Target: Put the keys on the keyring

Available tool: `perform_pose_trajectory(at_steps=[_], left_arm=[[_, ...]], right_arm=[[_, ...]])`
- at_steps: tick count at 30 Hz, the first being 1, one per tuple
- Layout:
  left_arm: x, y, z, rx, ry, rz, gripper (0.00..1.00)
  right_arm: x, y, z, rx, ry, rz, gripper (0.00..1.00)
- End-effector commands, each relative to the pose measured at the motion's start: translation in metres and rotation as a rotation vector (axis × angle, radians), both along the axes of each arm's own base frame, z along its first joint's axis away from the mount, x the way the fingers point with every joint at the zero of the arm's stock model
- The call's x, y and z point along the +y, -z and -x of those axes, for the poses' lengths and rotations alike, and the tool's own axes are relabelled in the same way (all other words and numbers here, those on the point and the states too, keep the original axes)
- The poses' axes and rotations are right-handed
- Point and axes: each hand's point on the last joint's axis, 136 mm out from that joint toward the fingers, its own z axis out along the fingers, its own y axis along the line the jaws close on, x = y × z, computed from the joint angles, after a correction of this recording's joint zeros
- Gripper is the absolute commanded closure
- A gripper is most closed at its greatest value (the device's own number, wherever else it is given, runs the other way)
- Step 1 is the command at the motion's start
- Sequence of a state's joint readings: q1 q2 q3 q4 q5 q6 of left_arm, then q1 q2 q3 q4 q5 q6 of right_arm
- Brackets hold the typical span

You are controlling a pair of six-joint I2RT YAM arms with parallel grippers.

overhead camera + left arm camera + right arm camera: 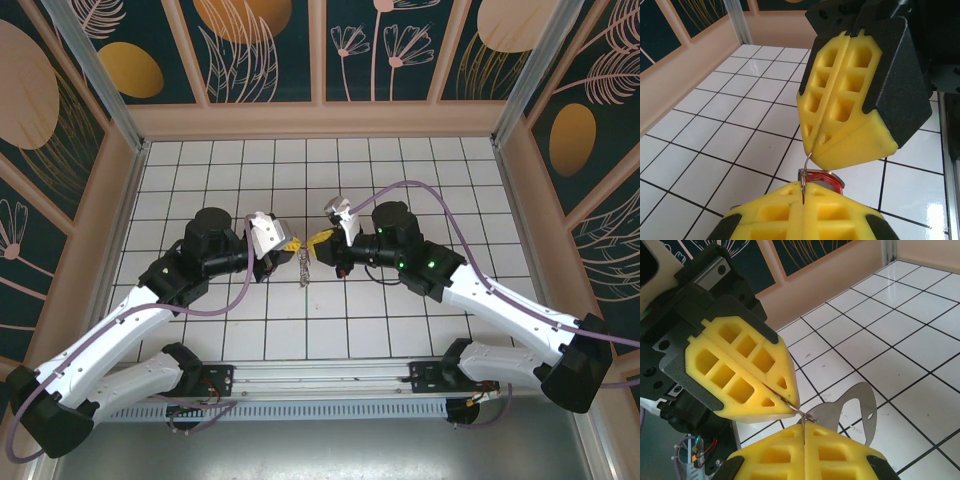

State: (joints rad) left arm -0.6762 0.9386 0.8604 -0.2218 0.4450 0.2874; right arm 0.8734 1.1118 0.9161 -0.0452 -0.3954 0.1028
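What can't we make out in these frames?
- Top external: keyring is too small to count its keys.
- Left wrist: red tag is mostly hidden behind the left gripper fingers.
- Right wrist: the lower part of the silvery plate is hidden by the right gripper fingers.
- Both wrists: thin wire vanishes into both shut seams. Threaded or not is unclear.

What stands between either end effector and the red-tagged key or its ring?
Nothing visible: the left end effector and right end effector both pinch the wire ring, tip to tip, with the red-tagged key between them.
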Motion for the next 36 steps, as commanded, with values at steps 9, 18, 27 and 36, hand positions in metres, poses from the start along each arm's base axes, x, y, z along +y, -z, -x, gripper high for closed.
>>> perform_pose_trajectory(at_steps=[9,18,27,36], left_arm=[[-0.003,-0.017,0.003,-0.047,0.028,0.034,1.00],[-0.003,-0.018,0.004,-0.048,0.030,0.035,1.00],[-0.003,-0.017,0.004,-0.046,0.032,0.034,1.00],[-0.004,-0.017,0.004,-0.044,0.034,0.033,1.00]], right_arm=[[-0.001,-0.029,-0.004,-0.065,0.023,-0.046,1.00],[0.002,-0.027,-0.003,-0.058,0.010,-0.046,1.00],[0.004,-0.027,-0.007,-0.063,0.017,-0.045,1.00],[0.003,-0.022,-0.011,-0.052,0.027,-0.027,1.00]])
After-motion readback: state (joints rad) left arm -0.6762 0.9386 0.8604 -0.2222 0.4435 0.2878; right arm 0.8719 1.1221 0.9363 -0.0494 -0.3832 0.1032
